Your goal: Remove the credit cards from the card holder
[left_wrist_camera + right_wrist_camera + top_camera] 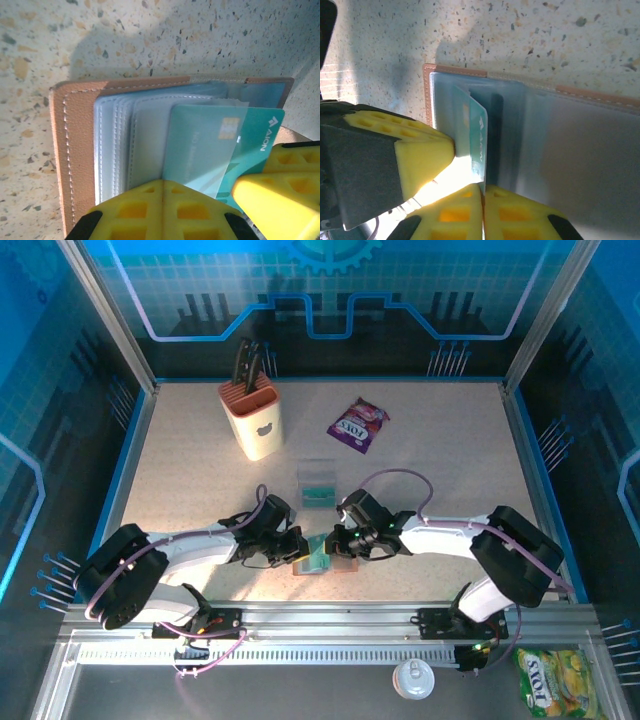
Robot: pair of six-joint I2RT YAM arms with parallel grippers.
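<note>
While left hand [162, 189] pinches card holder [75, 145] sleeves, right hand [483, 192] clamps teal credit card [260, 132] edge, open table [180, 475] around.

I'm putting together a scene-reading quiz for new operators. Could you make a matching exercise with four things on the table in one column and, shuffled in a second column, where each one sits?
Things
1. knife block
2. purple snack packet
3. clear tray
4. card holder

Places
A. lying open, nearest the arm bases
B. far left part of the table
C. middle of the table, just beyond the card holder
D. far side, to the right of the knife block

Pairs: 1-B, 2-D, 3-C, 4-A
</note>
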